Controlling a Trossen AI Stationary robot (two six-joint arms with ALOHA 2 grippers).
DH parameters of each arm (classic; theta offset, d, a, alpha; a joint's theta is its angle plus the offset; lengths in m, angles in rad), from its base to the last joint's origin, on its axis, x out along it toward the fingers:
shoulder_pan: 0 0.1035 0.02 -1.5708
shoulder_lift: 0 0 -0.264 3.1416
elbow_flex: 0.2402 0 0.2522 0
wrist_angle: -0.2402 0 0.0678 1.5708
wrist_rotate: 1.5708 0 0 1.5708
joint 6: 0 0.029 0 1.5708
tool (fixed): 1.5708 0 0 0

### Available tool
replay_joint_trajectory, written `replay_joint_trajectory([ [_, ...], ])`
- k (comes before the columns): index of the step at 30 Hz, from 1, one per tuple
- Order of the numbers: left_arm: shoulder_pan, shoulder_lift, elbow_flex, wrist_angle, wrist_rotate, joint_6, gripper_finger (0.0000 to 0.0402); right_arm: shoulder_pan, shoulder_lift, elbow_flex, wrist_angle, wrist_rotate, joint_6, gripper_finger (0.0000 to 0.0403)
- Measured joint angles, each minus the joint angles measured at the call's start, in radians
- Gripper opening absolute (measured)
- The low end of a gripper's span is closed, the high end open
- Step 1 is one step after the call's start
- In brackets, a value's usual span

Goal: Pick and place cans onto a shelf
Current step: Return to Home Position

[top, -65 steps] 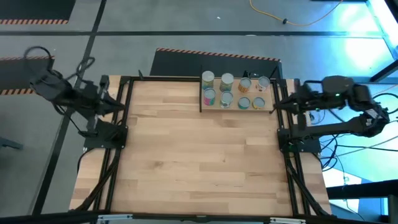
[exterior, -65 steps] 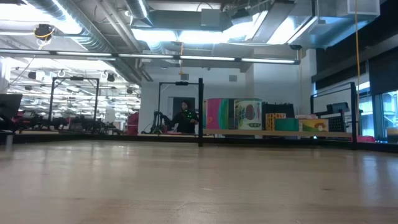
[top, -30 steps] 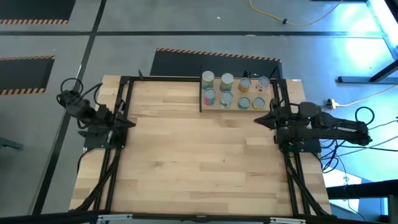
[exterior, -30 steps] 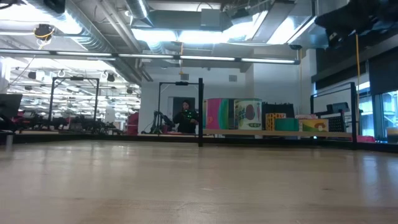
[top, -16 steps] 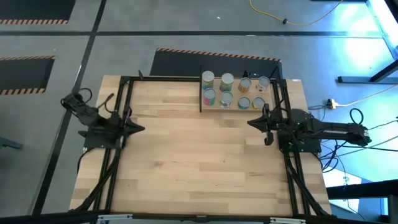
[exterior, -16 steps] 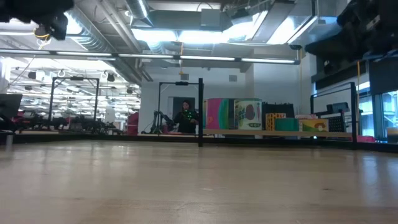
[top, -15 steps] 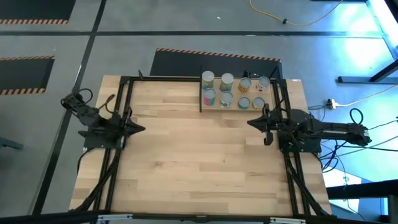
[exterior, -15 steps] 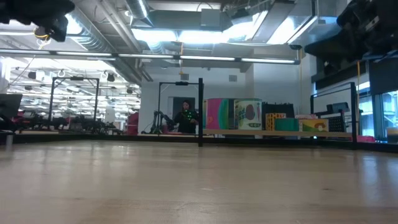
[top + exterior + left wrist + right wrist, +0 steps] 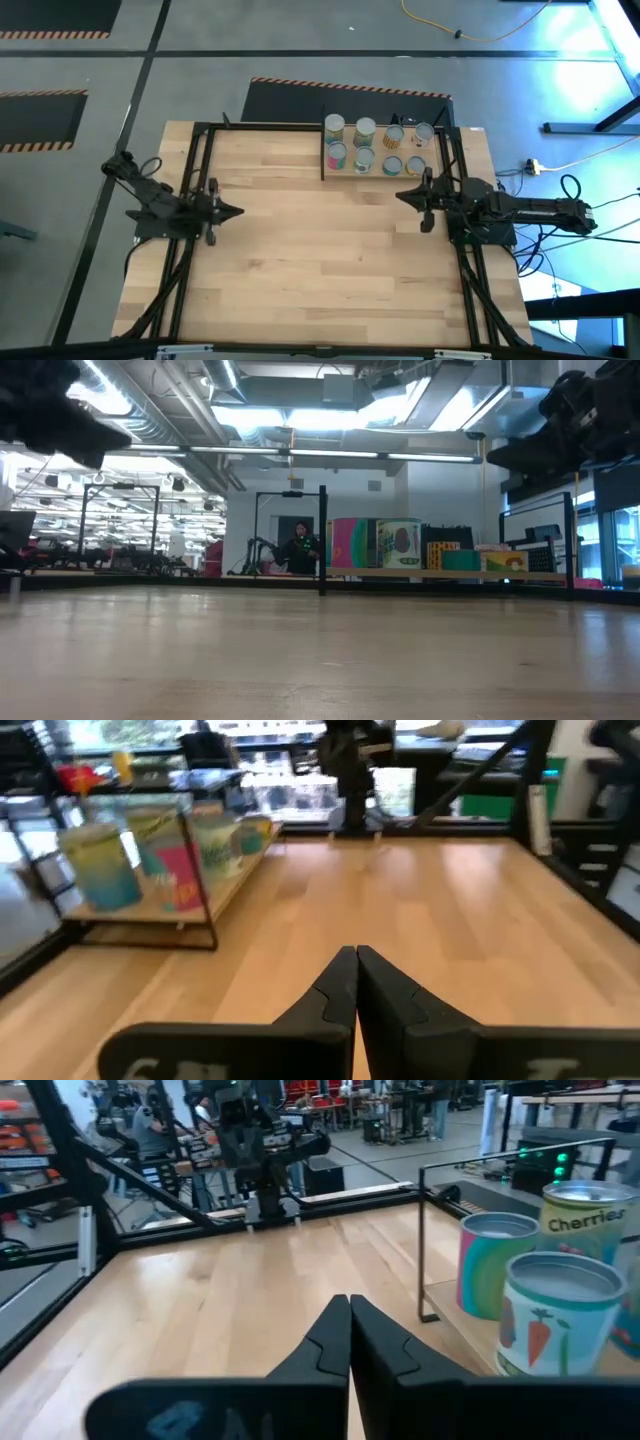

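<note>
Swung inward and settled with left gripper (image 9: 236,211) well left of the shelf (image 9: 378,175), right gripper (image 9: 403,196) just beside it, both pinched together empty, leaving 8 cans (image 9: 364,128) shelved, likely finished.

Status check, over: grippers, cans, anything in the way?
Left gripper shut, empty, over table left side. Right gripper shut, empty, near shelf, not touching. Eight cans upright on shelf.

The site was an industrial robotics lab, shown by exposed ceiling ducts (image 9: 160,405), strip lights (image 9: 330,456), hazard-striped floor tape (image 9: 350,88) and further black-framed rigs (image 9: 120,487).
</note>
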Motion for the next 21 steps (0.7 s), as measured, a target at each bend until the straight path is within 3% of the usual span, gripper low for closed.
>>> replay_joint_trajectory([
  [6,0.000,0.001,-0.048,0.006,-0.039,-0.082,0.0000,0.000,0.000,0.000,-0.011,0.026,-0.001,0.0004],
  [21,0.000,0.000,-0.049,0.009,0.029,-0.007,0.0000,0.000,0.000,0.000,-0.082,-0.005,-0.017,0.0004],
])
